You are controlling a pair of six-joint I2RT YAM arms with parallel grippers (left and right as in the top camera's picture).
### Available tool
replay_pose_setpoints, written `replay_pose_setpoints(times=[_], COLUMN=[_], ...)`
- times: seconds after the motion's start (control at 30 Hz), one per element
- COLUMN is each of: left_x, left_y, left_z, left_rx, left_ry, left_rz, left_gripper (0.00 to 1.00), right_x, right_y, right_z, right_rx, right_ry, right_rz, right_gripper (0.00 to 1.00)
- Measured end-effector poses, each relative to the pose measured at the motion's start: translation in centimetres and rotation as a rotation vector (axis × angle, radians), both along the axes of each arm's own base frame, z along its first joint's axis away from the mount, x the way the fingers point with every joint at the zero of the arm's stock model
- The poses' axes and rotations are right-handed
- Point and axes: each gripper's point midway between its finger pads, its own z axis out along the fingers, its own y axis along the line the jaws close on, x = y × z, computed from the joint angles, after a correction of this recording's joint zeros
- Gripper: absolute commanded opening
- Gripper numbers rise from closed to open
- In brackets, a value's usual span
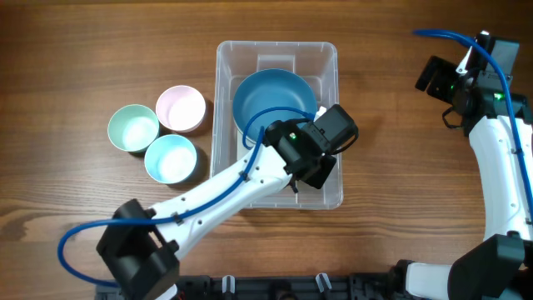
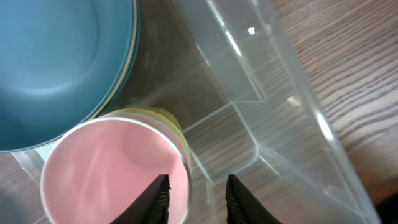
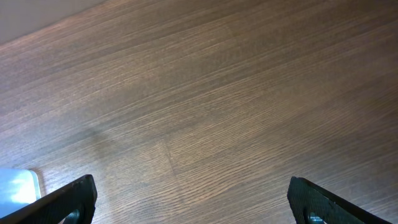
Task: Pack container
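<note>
The container [image 1: 221, 100], a large clear bin, stands mid-table and its wall [image 2: 298, 93] runs down the right of the left wrist view. A big blue bowl [image 1: 266, 96] fills its far half [image 2: 56, 62]. Beside it inside the bin sits a small bowl [image 2: 106, 168], pink inside and yellow outside. My left gripper [image 2: 198, 186] reaches down into the bin's near right part [image 1: 321, 142], astride this bowl's right rim. One finger is inside the bowl and one outside, with a gap on both sides. My right gripper [image 3: 189, 196] hangs wide open over bare wood at the far right [image 1: 441, 75].
Three small bowls stand left of the bin: a mint one [image 1: 133, 127], a pink one [image 1: 181, 108] and a light blue one [image 1: 171, 158]. The left arm's blue cable loops over the big blue bowl. A pale object [image 3: 15, 186] shows at the right wrist view's lower left edge.
</note>
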Motion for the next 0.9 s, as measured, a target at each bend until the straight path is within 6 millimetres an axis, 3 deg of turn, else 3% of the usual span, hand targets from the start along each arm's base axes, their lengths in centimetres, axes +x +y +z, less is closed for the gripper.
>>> replay_pose_setpoints(times=[0.2,0.43,0.9], left_x=[0.1,0.6,1.3], left_y=[0.1,0.5,-0.3], left_z=[-2.3,-2.4,-2.1], left_rx=[0.053,0.077,0.046], left_ry=[0.03,0.004,-0.028], left_rz=[0.005,0.019,0.021], left_gripper=[0.17,0.04,0.04], right_x=[0.0,0.0,0.0], right_y=[0.0,0.0,0.0], right_z=[0.0,0.0,0.0], right_rx=[0.0,0.0,0.0], right_ry=[0.0,0.0,0.0], right_rz=[0.0,0.0,0.0], right_gripper=[1.0,1.0,1.0])
